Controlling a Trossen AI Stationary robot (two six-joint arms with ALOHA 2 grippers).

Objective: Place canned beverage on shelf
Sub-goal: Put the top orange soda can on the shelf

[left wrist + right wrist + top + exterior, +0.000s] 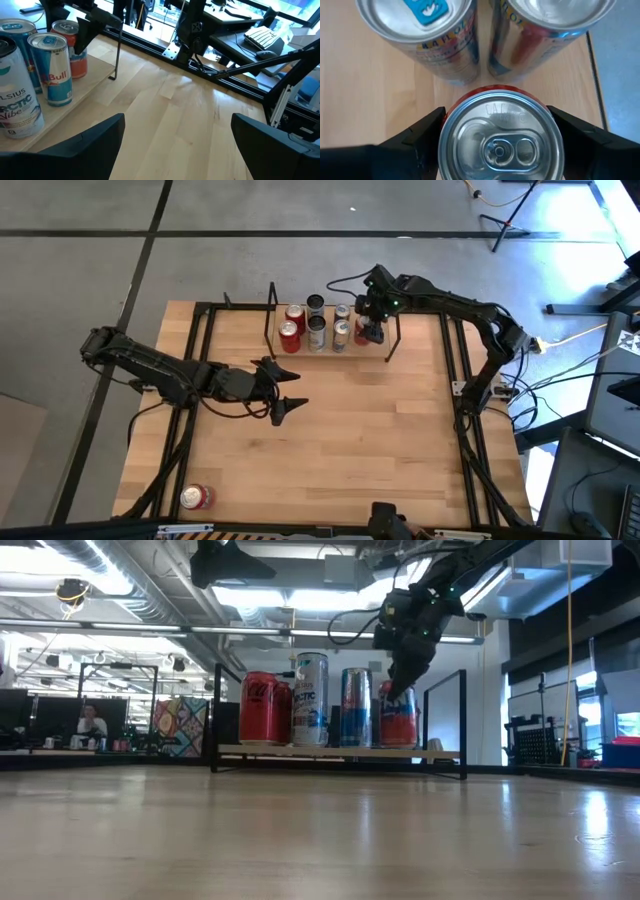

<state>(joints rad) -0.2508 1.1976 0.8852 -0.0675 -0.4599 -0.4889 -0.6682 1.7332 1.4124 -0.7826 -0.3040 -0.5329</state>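
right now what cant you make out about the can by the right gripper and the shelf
- Red aluminium can: label hidden, right wrist view shows only its top.
- Right gripper: pad contact hidden by the can's rim.
- Low light-wood shelf: rear cans hidden in low view behind the front ones.

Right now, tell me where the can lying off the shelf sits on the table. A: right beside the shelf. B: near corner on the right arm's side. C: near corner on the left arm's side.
C: the high view shows a lone red can at the table's near corner on the left arm's side, far from the shelf.
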